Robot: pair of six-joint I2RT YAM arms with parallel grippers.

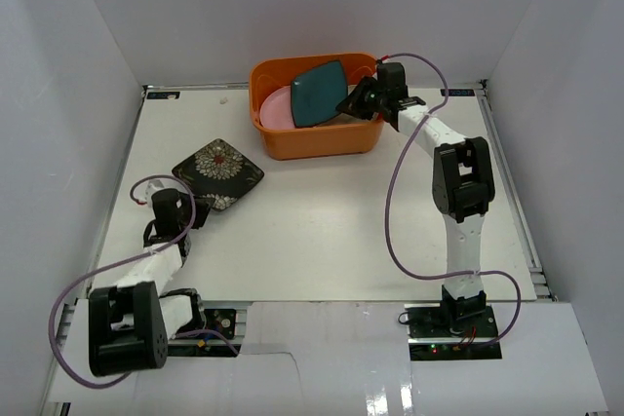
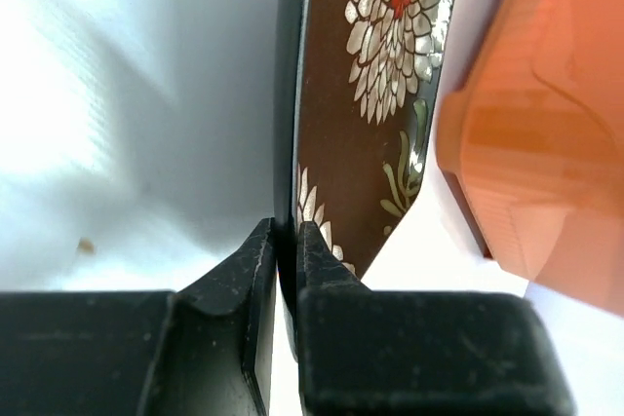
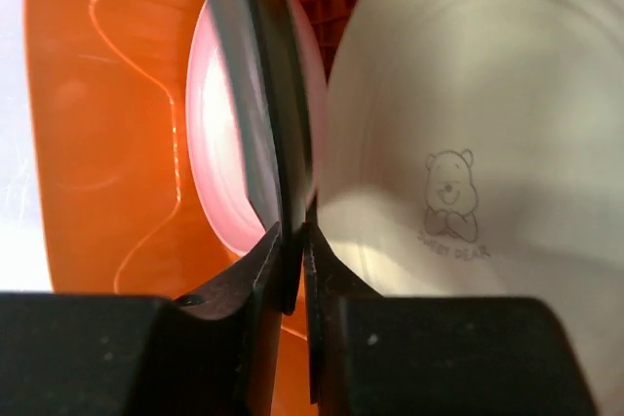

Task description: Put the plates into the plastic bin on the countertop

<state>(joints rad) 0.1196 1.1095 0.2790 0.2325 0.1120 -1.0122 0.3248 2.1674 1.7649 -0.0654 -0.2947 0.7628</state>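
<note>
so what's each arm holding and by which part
The left fingers pinch the black floral plate by its rim; right fingers pinch the teal plate by its edge.

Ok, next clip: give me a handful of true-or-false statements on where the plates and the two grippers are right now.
1. The left gripper pinches the rim of the black floral plate. True.
2. The teal plate lies flat on the countertop. False: it sits tilted in the orange bin, its edge pinched by the right gripper.
3. A pink plate is inside the orange bin. True.
4. The black floral plate is inside the orange bin. False: it is outside it, on the left part of the countertop.
5. The cream plate in the bin carries a small bear print. True.
</note>
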